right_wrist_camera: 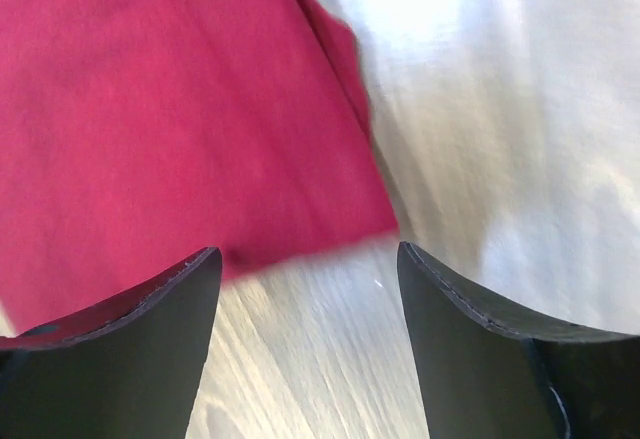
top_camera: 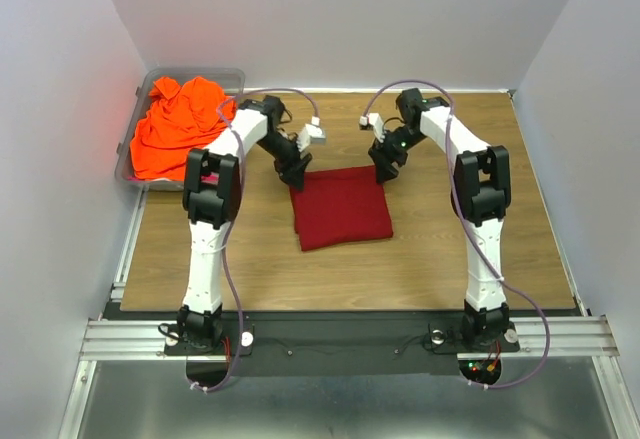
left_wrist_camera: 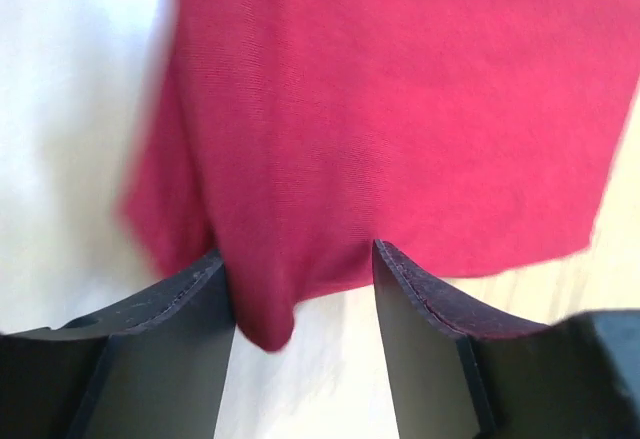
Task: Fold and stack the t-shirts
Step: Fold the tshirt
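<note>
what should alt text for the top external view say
A folded dark red cloth t-shirt lies on the wooden tabletop, the left arm's fingers and the right arm's fingers at its far corners. A crumpled bright orange t-shirt fills the clear grey plastic bin at far left.

We are looking down from above and behind the arms (top_camera: 205, 249), taking in the whole table (top_camera: 450, 249). From each wrist we are peering past our own fingers (left_wrist_camera: 150, 359), very close to the surface. All three views are sharing the folded red shirt (top_camera: 341, 207), at its far corners.
</note>
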`<action>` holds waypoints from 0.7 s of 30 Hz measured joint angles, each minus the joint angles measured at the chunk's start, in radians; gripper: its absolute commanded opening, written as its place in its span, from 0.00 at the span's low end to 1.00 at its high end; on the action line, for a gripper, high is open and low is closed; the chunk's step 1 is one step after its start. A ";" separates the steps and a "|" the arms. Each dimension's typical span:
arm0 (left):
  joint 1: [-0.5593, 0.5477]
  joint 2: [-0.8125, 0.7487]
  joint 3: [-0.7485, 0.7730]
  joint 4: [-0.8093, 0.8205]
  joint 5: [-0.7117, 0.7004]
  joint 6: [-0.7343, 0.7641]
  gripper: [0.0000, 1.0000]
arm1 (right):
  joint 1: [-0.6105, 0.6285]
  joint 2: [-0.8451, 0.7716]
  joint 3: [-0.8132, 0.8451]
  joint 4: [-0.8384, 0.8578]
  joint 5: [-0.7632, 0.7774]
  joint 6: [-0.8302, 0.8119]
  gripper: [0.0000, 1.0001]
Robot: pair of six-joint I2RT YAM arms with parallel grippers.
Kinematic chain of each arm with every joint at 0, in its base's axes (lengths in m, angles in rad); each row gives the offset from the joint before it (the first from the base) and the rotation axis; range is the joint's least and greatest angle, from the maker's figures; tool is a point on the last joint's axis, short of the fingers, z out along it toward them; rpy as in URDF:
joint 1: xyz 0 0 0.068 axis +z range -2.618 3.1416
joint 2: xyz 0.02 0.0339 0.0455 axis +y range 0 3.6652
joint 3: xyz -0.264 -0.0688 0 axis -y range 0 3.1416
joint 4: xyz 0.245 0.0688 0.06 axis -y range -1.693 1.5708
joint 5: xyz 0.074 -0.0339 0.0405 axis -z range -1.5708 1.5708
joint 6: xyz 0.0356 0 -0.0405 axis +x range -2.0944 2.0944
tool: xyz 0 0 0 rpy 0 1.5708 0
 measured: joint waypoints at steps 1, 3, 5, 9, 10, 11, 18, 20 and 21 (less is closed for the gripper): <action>0.023 -0.004 0.021 0.012 -0.002 -0.016 0.65 | -0.003 0.000 0.010 -0.004 0.000 0.011 0.77; 0.067 -0.029 0.030 0.069 -0.007 -0.051 0.65 | -0.017 -0.001 0.059 -0.003 -0.002 0.055 0.76; 0.101 -0.072 0.014 0.116 -0.016 -0.080 0.64 | -0.035 -0.019 0.089 0.008 -0.003 0.097 0.75; 0.135 -0.228 -0.104 0.226 -0.019 -0.170 0.54 | -0.059 -0.085 0.079 0.025 -0.016 0.171 0.57; 0.130 -0.278 -0.147 0.249 -0.007 -0.200 0.50 | -0.066 -0.114 0.068 0.035 -0.029 0.202 0.48; 0.125 -0.307 -0.167 0.259 0.002 -0.214 0.48 | -0.069 -0.127 0.065 0.038 -0.038 0.212 0.45; 0.065 -0.380 -0.332 0.449 0.147 -0.487 0.41 | -0.058 -0.120 0.018 0.117 -0.233 0.429 0.35; 0.060 -0.366 -0.409 0.542 0.176 -0.600 0.40 | -0.051 -0.096 -0.014 0.162 -0.282 0.489 0.35; 0.061 -0.349 -0.439 0.584 0.185 -0.652 0.40 | -0.049 -0.078 -0.032 0.189 -0.309 0.531 0.35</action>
